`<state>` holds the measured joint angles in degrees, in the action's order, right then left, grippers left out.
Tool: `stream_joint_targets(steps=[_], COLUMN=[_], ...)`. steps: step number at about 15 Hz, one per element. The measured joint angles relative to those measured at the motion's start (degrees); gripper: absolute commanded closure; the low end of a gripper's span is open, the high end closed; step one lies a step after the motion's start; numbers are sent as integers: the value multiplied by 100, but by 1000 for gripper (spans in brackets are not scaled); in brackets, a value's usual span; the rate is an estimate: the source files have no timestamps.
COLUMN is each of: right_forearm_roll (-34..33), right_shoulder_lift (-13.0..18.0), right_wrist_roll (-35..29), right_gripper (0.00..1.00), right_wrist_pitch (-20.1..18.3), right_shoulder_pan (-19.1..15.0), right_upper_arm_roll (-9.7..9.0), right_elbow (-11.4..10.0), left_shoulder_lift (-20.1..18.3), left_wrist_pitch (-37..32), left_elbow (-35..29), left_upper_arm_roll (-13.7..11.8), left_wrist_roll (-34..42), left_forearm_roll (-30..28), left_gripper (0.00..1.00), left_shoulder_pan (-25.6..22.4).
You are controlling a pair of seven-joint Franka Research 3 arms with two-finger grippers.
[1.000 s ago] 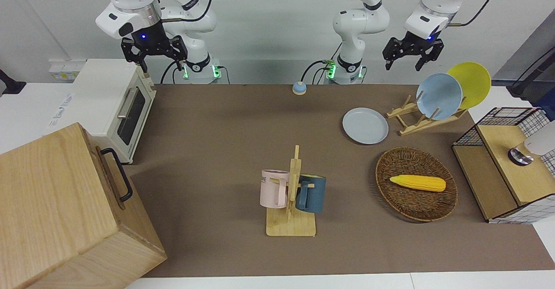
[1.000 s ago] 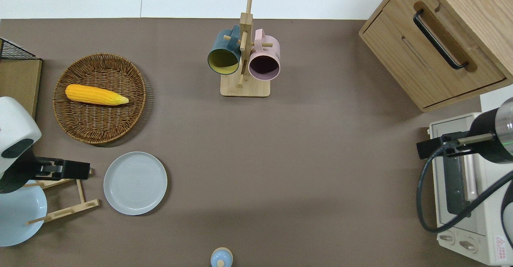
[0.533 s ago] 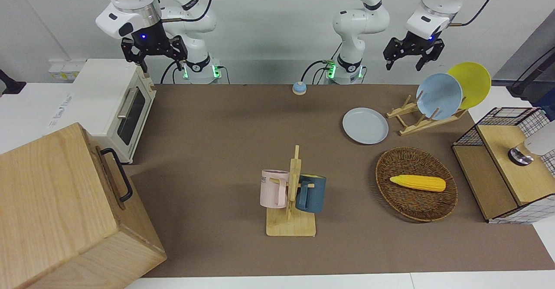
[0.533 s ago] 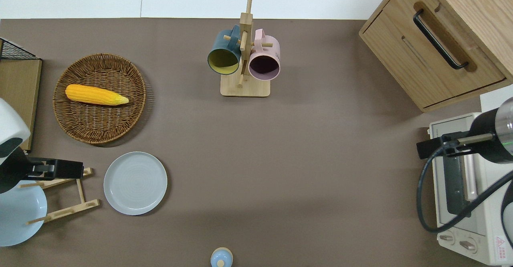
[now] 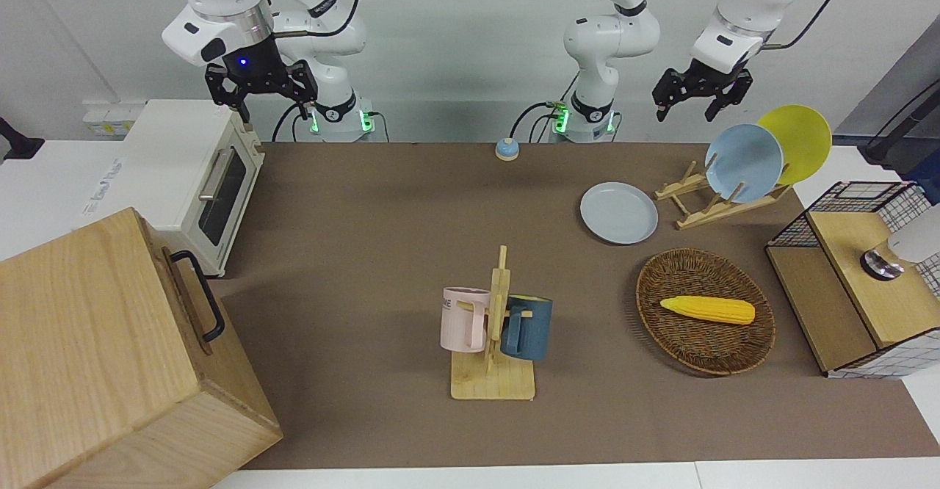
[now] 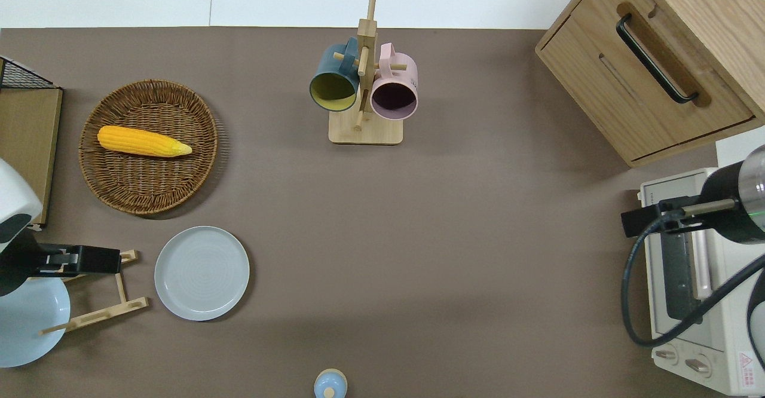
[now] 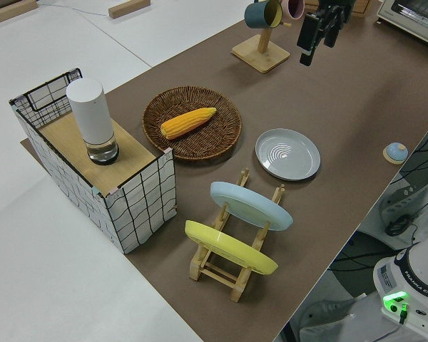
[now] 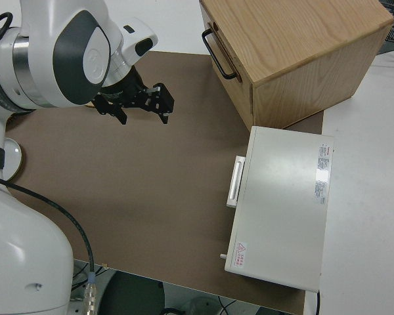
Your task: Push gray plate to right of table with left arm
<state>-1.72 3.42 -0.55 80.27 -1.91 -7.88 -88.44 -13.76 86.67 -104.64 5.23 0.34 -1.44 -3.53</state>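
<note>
The gray plate (image 5: 619, 212) (image 6: 202, 272) (image 7: 287, 154) lies flat on the brown table (image 5: 367, 217), toward the left arm's end and beside the wooden plate rack (image 6: 95, 290). My left gripper (image 5: 684, 113) (image 6: 89, 260) hangs open in the air over the gray plate. It holds nothing and does not touch the gray plate. In the left side view the left gripper (image 7: 315, 39) shows as a black shape high above the table. The right arm is parked, its gripper (image 5: 261, 100) (image 8: 141, 108) open and holding nothing.
The rack holds a sky-blue plate (image 5: 743, 162) and a yellow plate (image 5: 797, 140). A wicker basket (image 5: 705, 342) with a corn cob lies farther from the robots than the gray plate. A mug rack (image 5: 496, 327) stands mid-table; a toaster oven (image 5: 198, 180) and wooden cabinet (image 5: 110, 357) fill the right arm's end.
The left gripper has drifted a little toward the robot bases, staying over the gray plate. The gray plate and the right arm have not moved.
</note>
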Motion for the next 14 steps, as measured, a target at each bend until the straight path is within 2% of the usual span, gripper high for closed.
stream_joint_targets(steps=[11,14], right_forearm_roll=[0,0], right_shoulder_lift=[0,0], right_wrist_roll=[0,0], right_gripper=[5,5], right_wrist_pitch=[0,0], right_shoulder_pan=[0,0], right_upper_arm_roll=[0,0], right_elbow=[0,0], left_shoulder_lift=[1,104], left_wrist_pitch=[90,185], left_elbow=[-47,-217], left_upper_arm_roll=[-3,-33], left_wrist_roll=[0,-31], left_forearm_roll=[0,2], left_gripper=[9,9], left_shoulder_pan=[0,-14])
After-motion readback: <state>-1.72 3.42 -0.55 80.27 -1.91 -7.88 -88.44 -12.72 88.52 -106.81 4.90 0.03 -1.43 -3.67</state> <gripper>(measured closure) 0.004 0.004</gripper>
